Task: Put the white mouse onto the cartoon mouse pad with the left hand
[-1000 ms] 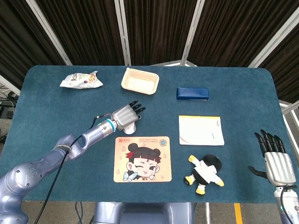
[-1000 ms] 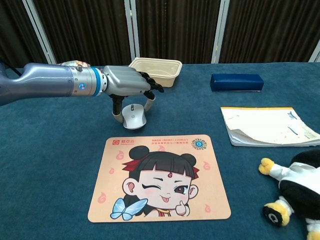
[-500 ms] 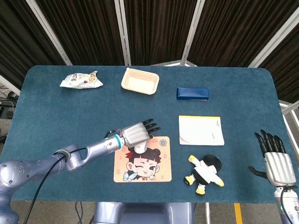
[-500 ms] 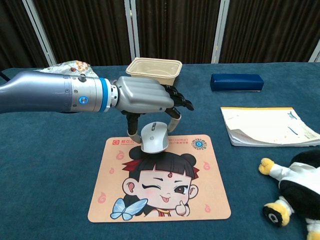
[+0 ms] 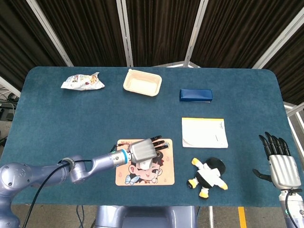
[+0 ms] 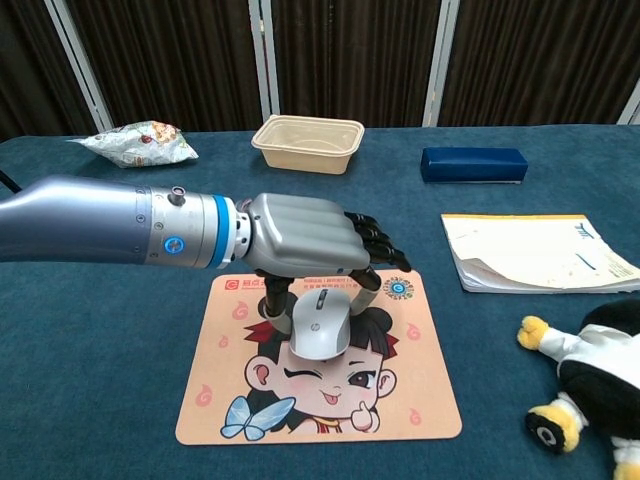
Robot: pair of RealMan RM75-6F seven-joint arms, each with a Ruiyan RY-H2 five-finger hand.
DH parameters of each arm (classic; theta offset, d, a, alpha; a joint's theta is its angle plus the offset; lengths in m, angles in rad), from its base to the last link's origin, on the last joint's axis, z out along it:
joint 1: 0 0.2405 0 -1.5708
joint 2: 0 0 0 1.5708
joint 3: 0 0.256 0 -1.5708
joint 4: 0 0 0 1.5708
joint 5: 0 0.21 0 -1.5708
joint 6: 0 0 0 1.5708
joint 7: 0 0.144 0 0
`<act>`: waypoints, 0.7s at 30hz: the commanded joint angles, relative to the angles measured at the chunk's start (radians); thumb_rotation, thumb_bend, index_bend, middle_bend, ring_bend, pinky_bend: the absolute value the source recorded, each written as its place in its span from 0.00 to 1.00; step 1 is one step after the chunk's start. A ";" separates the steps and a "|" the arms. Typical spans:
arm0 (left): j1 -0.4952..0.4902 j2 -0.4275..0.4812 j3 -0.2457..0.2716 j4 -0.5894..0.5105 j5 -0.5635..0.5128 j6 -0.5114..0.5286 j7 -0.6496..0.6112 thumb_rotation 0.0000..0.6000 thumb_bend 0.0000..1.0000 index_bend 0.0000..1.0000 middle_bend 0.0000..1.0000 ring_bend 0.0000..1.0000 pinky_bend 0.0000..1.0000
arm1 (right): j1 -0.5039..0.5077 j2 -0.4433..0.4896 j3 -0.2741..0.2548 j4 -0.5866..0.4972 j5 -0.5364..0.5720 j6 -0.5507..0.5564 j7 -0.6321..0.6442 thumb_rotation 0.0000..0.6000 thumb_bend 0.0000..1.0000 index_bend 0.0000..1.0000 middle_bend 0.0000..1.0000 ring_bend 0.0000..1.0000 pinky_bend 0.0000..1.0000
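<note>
Placement step in hand: the left hand (image 6: 300, 235) grips the white mouse (image 6: 321, 325) beneath its palm, over the cartoon mouse pad (image 6: 400, 390); next, lower and release.

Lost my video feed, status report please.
Left hand holds white mouse over the cartoon mouse pad. Right hand open, idle at table edge. Nothing in the way.

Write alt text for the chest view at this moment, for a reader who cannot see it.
The left robot hand holds a white mouse over the middle of the cartoon mouse pad on a blue table. Behind are a snack bag, a beige tray and a dark blue box; at the right lie a notepad and a plush toy.
</note>
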 commanded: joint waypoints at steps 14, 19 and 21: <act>0.021 -0.015 -0.035 -0.045 -0.094 -0.022 0.113 1.00 0.29 0.23 0.00 0.00 0.00 | 0.000 0.001 -0.001 0.000 0.000 -0.001 0.002 1.00 0.10 0.03 0.00 0.00 0.00; 0.032 0.001 -0.035 -0.067 -0.101 -0.007 0.128 1.00 0.30 0.21 0.00 0.00 0.00 | 0.000 0.001 -0.001 0.000 0.000 -0.001 0.002 1.00 0.10 0.03 0.00 0.00 0.00; 0.040 0.017 -0.035 -0.087 -0.098 0.011 0.131 1.00 0.30 0.20 0.00 0.00 0.00 | 0.000 0.001 -0.001 0.000 0.000 0.000 0.002 1.00 0.10 0.03 0.00 0.00 0.00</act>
